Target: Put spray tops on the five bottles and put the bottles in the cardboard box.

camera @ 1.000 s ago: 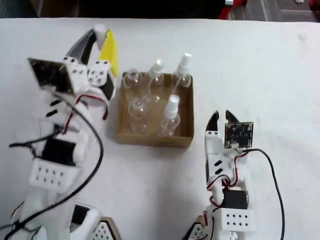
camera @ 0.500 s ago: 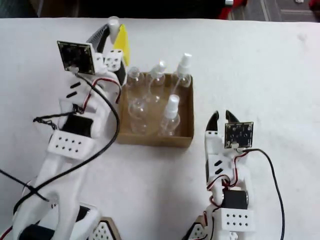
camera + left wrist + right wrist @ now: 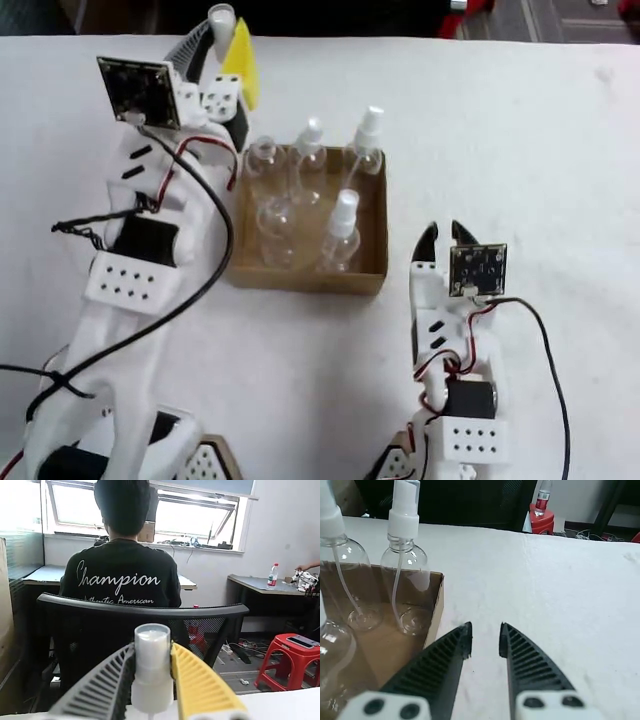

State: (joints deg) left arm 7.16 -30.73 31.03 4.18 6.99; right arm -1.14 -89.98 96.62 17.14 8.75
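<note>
Cardboard box [image 3: 310,281] already holds all five bottles, so the boxing part of the task looks done, though out of order, since not every bottle is capped. Three bottles wear white spray tops: two in the row farther from the right pincer [image 3: 445,236] and one capped bottle [image 3: 343,234] in the row nearer to it. Two are uncapped, both on the side of the box toward the left pincer [image 3: 224,27]: one bare-necked bottle [image 3: 264,158] close beside that pincer's arm, and a second bare-necked bottle [image 3: 275,218] farther back along it. By my count, two caps are left to fit.

The left pincer is clamped on a spray top [image 3: 151,666], pinched between its dark ribbed finger and its yellow finger, out past the box's far corner on its own side. The top stands upright, with its long axis vertical and crossing the line along which the fingers close. Its round head sticks up above the fingertips, and its stem runs down between them. That suits lowering it straight into a neck, I judge.

The right pincer grasps nothing. Its fingers are slightly parted, and its tips sit just beside the box's near corner on its side.
</note>
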